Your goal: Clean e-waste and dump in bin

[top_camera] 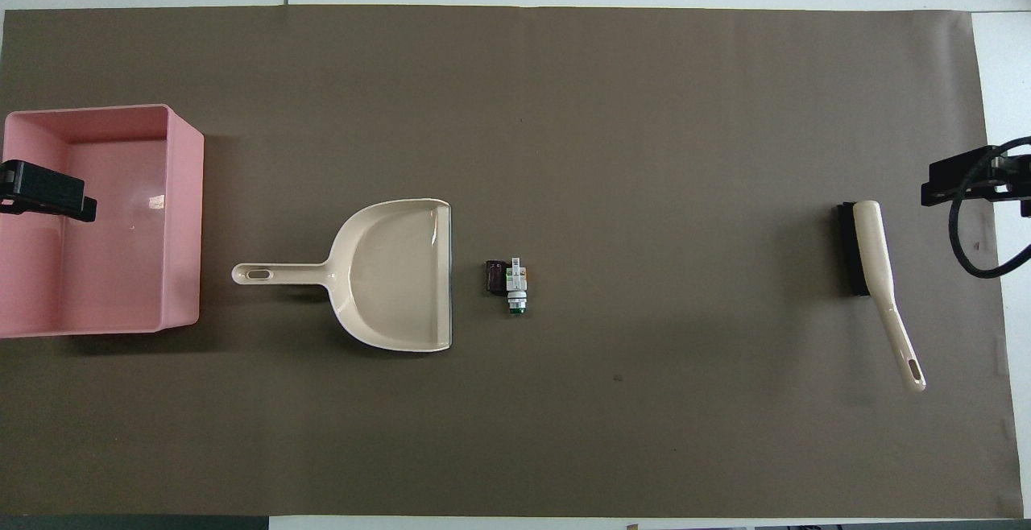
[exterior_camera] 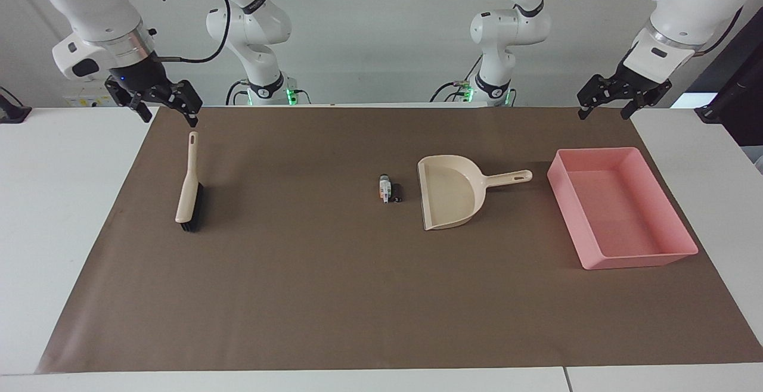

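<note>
The e-waste lies mid-mat: a white stubby piece [exterior_camera: 385, 188] [top_camera: 516, 284] touching a black cylinder [exterior_camera: 397, 192] [top_camera: 493, 277], just off the open lip of a beige dustpan [exterior_camera: 447, 192] [top_camera: 395, 272]. The pink bin [exterior_camera: 647, 260] [top_camera: 184, 224] stands empty at the left arm's end, past the dustpan's handle. A beige brush [exterior_camera: 191, 183] [top_camera: 878, 272] lies at the right arm's end. My left gripper [exterior_camera: 603, 113] [top_camera: 44, 192] hangs open and empty, raised over the bin's end of the mat. My right gripper [exterior_camera: 169, 118] [top_camera: 966, 180] hangs open and empty high up near the brush's head.
A brown mat [exterior_camera: 298, 296] [top_camera: 564, 433] covers most of the white table. Only the dustpan, brush, bin and the two pieces lie on it. The brush's bristles point toward the left arm's end of the table.
</note>
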Tool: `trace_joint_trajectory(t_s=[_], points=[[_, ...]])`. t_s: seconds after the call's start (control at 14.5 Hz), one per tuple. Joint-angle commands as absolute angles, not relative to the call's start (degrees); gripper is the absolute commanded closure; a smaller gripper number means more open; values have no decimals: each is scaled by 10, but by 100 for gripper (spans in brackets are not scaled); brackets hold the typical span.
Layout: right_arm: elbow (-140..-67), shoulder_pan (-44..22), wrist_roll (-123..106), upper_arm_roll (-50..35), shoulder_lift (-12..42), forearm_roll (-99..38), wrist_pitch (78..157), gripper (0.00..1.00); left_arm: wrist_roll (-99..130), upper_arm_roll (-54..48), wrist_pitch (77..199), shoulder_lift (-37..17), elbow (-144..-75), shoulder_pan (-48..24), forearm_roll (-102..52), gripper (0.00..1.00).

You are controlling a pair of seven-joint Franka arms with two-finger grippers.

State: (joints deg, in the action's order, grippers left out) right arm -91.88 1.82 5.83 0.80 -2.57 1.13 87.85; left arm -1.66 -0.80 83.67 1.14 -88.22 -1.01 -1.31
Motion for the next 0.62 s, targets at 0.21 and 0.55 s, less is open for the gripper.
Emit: trace_joint_trajectory(t_s=[0.21,0.55], points=[[-923,22,44,11,-33,2,872,0,-48,-15,840,20,-889,-2,-11,1],[-928,22,47,11,-37,4,871,0,-45,-15,838,18,-889,-10,-5,1]])
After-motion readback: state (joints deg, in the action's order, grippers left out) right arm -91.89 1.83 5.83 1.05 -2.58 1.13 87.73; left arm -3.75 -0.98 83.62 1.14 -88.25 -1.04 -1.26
